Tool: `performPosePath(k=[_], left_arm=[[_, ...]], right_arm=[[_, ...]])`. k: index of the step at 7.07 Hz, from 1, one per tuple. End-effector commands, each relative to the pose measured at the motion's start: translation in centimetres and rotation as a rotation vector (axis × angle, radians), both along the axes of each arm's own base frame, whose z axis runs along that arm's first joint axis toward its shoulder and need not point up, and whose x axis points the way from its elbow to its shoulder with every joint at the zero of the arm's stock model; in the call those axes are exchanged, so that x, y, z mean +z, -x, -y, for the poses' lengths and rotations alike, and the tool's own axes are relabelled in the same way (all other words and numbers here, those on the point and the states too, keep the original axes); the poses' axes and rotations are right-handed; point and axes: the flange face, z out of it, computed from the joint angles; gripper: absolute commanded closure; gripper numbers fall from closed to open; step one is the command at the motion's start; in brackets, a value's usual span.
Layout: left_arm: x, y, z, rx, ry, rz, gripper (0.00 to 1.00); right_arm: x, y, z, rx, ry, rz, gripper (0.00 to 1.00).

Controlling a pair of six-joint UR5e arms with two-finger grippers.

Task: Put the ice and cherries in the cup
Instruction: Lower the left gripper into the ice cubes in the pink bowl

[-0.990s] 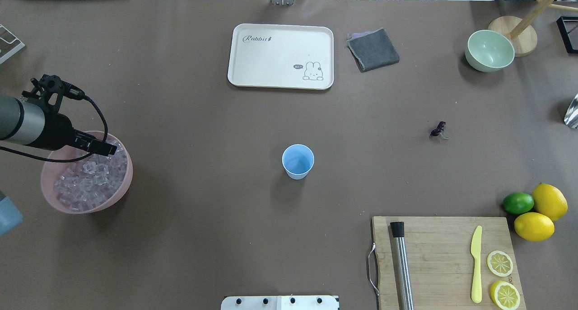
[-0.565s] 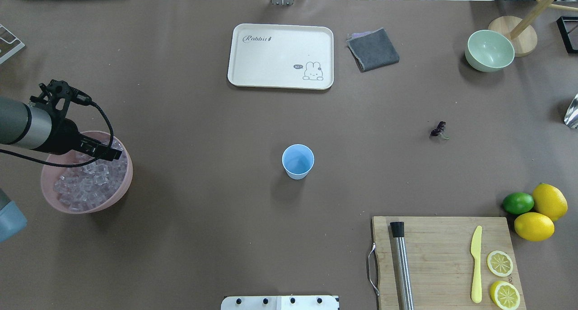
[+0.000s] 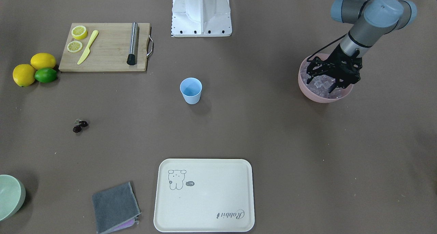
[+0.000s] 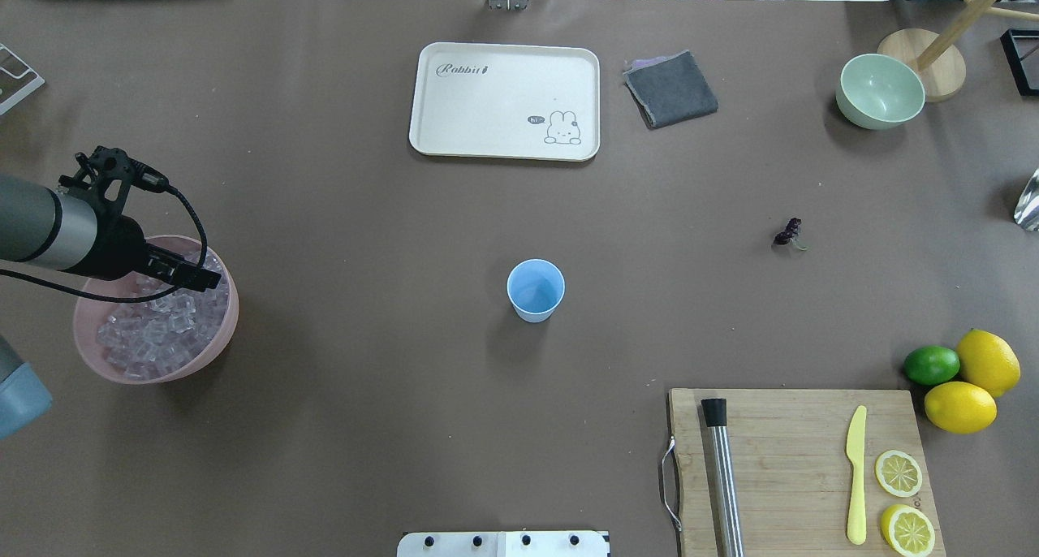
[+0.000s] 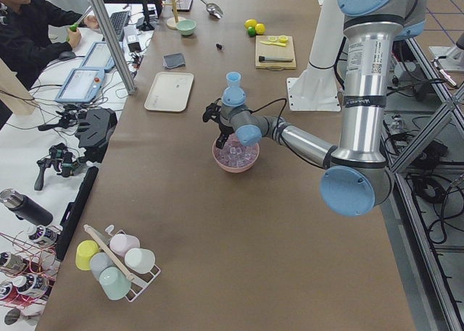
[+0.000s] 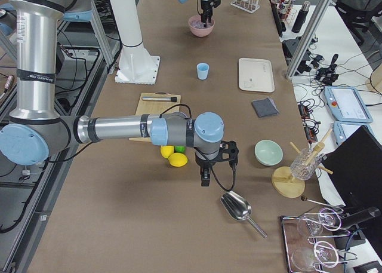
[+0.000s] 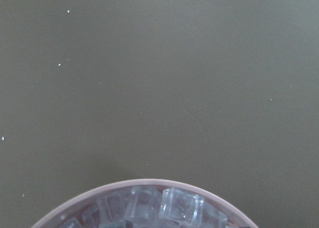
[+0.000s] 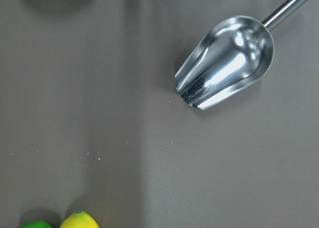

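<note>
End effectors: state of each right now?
Left end effector: open, at the ice.
Right end effector: cannot tell if open or closed, above the table.

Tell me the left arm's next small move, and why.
Probably lower the left gripper a little and close on one cube. Its jaws look open just above the ice in the pink bowl, with nothing visibly held, and the cup looks empty.

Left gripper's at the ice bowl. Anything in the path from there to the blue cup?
Nothing visible. The table between the pink bowl and the cup is bare in both the overhead and front views; the tray, cherries and cutting board all lie well off that line.
</note>
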Motion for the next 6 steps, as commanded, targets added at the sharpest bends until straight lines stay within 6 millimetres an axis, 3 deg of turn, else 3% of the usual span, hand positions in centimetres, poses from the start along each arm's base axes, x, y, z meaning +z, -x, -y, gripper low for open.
performPosePath(k=[1, 6], left_arm=[[0.42, -0.35, 0.00, 0.006, 0.005, 0.006, 0.12], [0.39, -1.04, 0.13, 0.013, 0.004, 0.005, 0.12]], right_arm=[[-0.33, -0.01, 0.34, 0.001, -0.006, -0.001, 0.00], [-0.71, 0.00, 0.42, 0.000, -0.015, 0.001, 0.00]])
